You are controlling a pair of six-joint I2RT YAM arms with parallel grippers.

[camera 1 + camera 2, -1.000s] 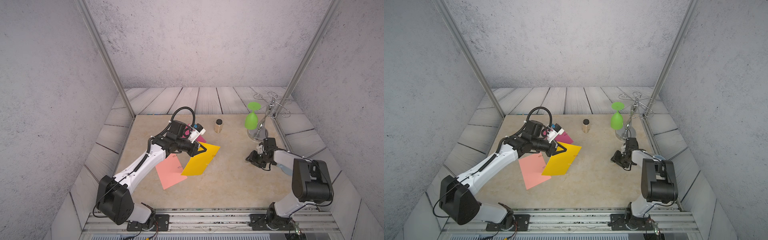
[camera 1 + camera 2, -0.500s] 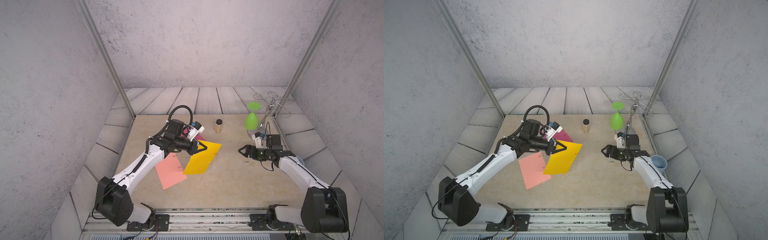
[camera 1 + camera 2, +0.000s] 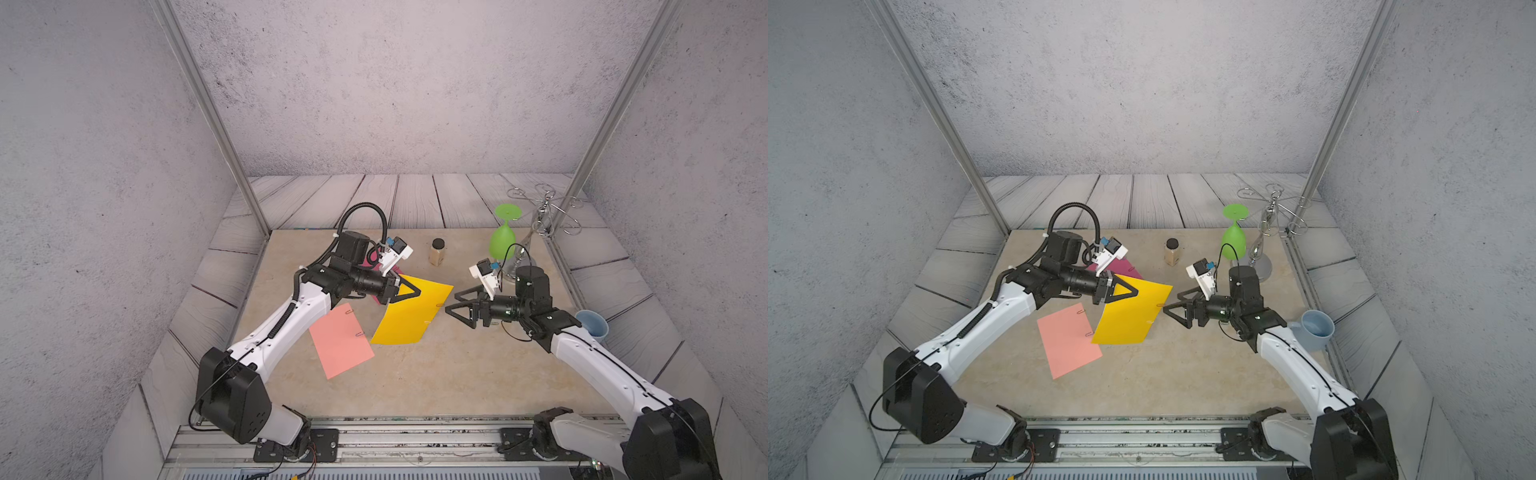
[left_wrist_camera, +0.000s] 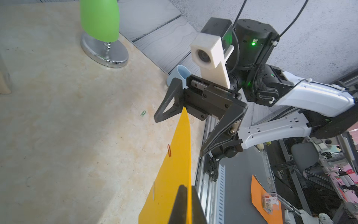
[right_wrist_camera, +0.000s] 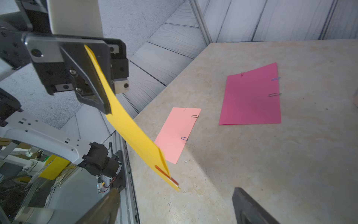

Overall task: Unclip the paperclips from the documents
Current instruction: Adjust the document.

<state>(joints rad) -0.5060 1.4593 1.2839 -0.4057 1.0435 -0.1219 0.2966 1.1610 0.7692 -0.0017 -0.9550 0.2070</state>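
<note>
Think of the table [image 3: 436, 386] as a clock: 6 is by my bases, 12 is by the back wall. Closest to me, at 8 o'clock, the salmon pink sheet [image 3: 340, 345] lies flat, with a blue paperclip [image 5: 184, 138] and a dark paperclip [image 5: 195, 116] on one edge. In the middle is the yellow sheet [image 3: 409, 320]. My left gripper [image 3: 417, 292] is pinched tight near its top corner and holds it up on a slant, just as it did a second ago. A red paperclip [image 5: 166, 174] sits on the edge that faces 3 o'clock, and a pale paperclip [image 4: 154, 191] sits lower on that same edge.

Here is what is new. A second ago my right arm was folded back at 3 o'clock, where the blue cup [image 3: 592, 326] stands, with its jaws half shut. Now my right gripper [image 3: 451, 303] has swung in to just beside the yellow sheet's edge, with its jaws spread wide and nothing in them. A green paperclip [image 4: 143, 113] lies loose on the table between the sheet and the cup. I think I just let it go there, so that clip is done. The red one looks like my next one to pull.

Farther off, at 11 o'clock, the magenta sheet [image 5: 251, 99] lies flat with three paperclips [image 5: 274, 94] on it, so lots of work is left. Past it are a small jar [image 3: 437, 251] at 12 and a green wine glass [image 3: 503, 241] at 1 o'clock.
</note>
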